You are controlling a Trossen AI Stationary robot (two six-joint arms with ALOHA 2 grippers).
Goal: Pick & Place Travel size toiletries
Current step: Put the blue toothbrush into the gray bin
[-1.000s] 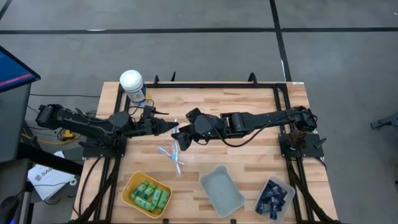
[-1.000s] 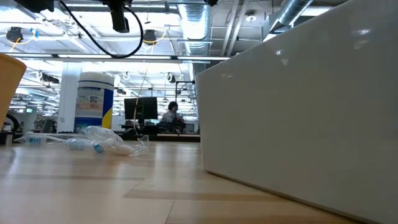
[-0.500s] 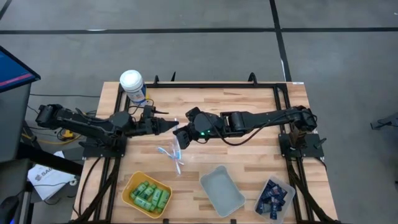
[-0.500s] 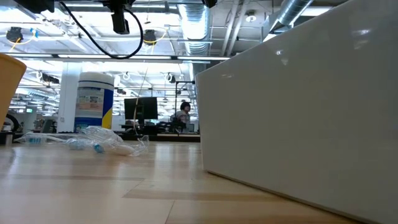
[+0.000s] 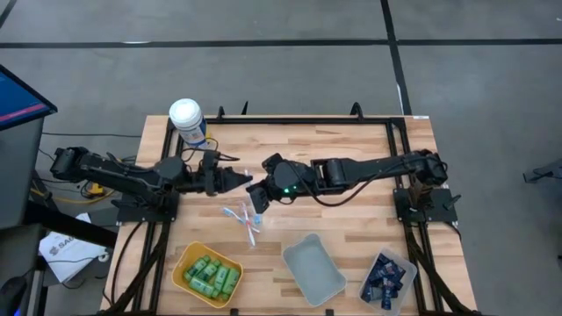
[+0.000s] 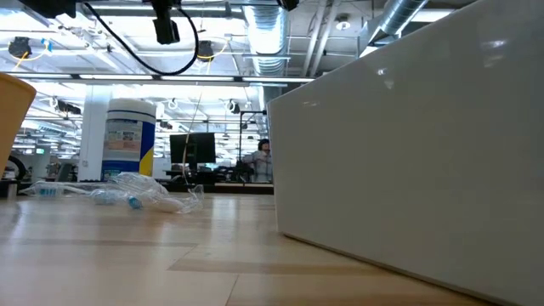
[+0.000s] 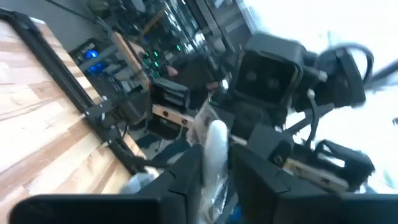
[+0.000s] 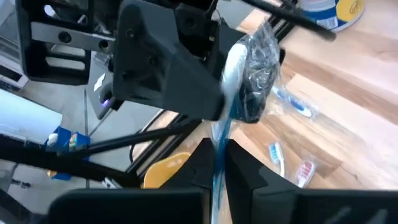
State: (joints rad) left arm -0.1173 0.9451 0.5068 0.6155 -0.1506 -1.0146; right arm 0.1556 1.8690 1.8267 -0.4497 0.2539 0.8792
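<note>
- We see the two grippers meeting tip to tip above the middle of the table (image 5: pixel 351 140), the right one clamped on a wrapped toothbrush (image 8: pixel 233 74), the left one letting go of it.
- The left gripper (image 5: pixel 239 179) is letting go of the toothbrush's white, crinkly clear-plastic-wrapped end, its dark fingers (image 7: pixel 180 180) opening.
- The right gripper (image 5: pixel 256 197) has its fingers closed on the thin blue handle (image 8: pixel 219 158), which runs out between them.
- The toothbrush's long axis lies roughly across the line from one gripper to the other, white wrapped end toward the back, blue end toward the front.
- Below the grippers, loose toothbrushes (image 5: pixel 246 219) lie flat on the pale striped wood in clear glossy wrappers, slim sticks of blue, white and pink, pointing in mixed directions.
- A yellow tray (image 5: pixel 181 263) near the front edge holds small bright green bottles (image 5: pixel 213 277), rounded and packed side by side.
- A pale grey rectangular bin (image 5: pixel 303 250) sits to its right.
- A further tray (image 5: pixel 406 268) at the front right holds dark navy flat tubes (image 5: pixel 385 279), heaped.
- A white-lidded canister (image 5: pixel 186 118) stands upright at the back left corner.
</note>
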